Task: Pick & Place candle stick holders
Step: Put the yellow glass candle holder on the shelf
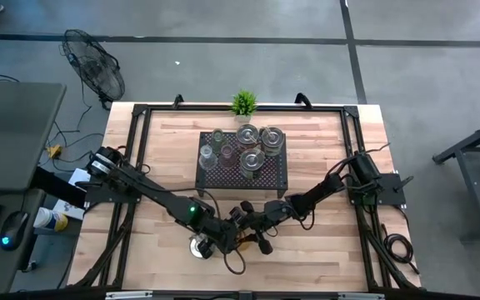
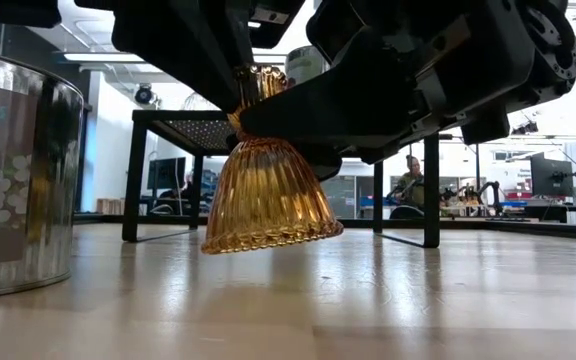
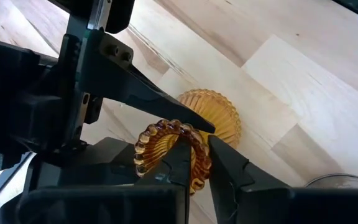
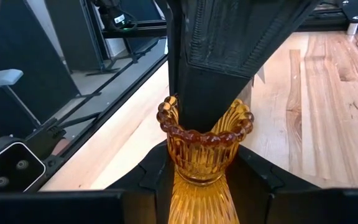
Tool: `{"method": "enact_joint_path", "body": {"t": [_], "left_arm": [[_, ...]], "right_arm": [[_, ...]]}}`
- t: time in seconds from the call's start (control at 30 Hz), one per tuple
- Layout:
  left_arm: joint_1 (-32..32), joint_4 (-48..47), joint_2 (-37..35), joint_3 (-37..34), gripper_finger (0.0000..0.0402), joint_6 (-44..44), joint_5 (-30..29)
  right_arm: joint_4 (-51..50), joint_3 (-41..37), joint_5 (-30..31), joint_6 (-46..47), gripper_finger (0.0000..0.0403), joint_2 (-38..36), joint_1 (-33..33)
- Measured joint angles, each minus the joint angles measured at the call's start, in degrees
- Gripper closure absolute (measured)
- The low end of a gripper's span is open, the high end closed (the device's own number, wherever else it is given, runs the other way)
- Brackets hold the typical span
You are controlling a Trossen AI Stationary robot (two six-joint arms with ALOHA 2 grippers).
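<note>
While both grippers meet at the table's 6 o'clock edge, the amber holder (image 2: 268, 190) hangs just above the wood, the right gripper (image 4: 205, 163) clamped on its neck and the left gripper (image 3: 194, 149) pinching its beaded rim. One should release before the other pulls away.

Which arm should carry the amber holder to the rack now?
Left, probably. The right end effector clamps the amber holder at its neck, clear of the table; the left end effector already pinches its beaded rim. The rack sits centrally behind both.
</note>
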Motion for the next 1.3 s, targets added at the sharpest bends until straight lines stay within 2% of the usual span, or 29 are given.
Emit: {"method": "enact_joint_path", "body": {"t": [0.43,0.6,0.87,1.13,1.3], "left_arm": [[0.0,0.3,0.02,-0.09,0.0377,-0.52,1.11],[-0.05,-0.72,0.09,-0.29,0.038,-1.18,2.64],[-0.47,-1.12,0.11,-0.13,0.038,-2.02,0.74],[-0.98,-10.93,0.31,6.15,0.0381,-5.2,-2.04],[-1.69,-17.52,0.28,10.55,0.0381,-8.71,-5.91]], "right_arm": [[-0.7,0.07,-0.15,-0.46,0.0278,-0.02,0.02],[-0.47,0.07,-0.3,-0.94,0.0243,-0.24,0.11],[-4.69,0.11,-1.34,1.74,0.0186,-0.39,0.21],[-8.75,0.09,-1.05,2.2,0.0176,-0.96,0.13],[-16.23,0.07,0.15,2.29,0.0176,-4.66,0.07]]}}
